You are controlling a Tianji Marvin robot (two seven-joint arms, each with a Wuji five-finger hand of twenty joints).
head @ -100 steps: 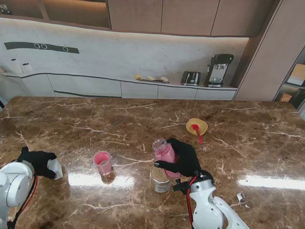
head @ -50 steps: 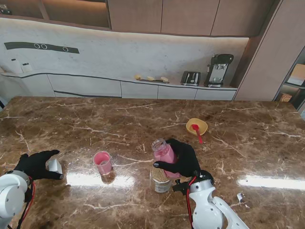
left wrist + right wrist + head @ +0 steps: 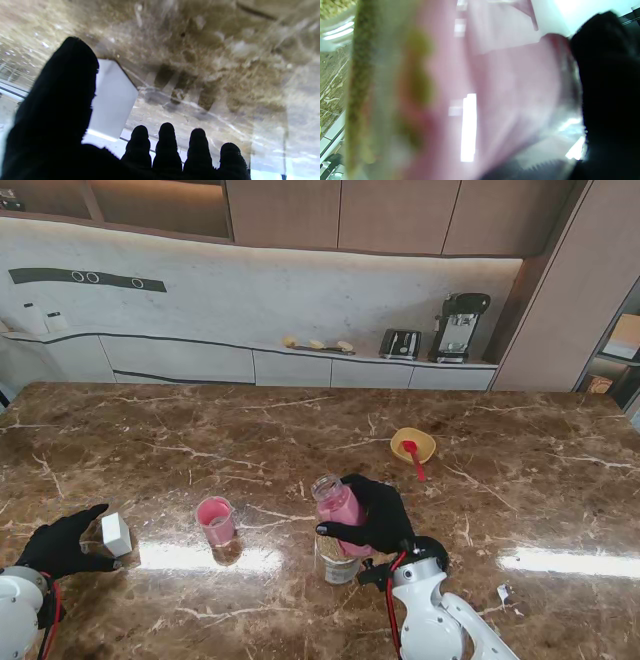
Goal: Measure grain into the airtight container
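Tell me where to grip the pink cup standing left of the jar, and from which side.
Grip the pink cup around its side wall, coming from its left with the open left hand. It stands upright with its mouth open, and the right hand already holds the pink jar.

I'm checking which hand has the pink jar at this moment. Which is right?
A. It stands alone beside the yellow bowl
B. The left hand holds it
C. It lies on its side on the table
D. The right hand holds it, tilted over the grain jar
D: the right hand is wrapped around the pink jar, lifted and leaning above the grain jar.
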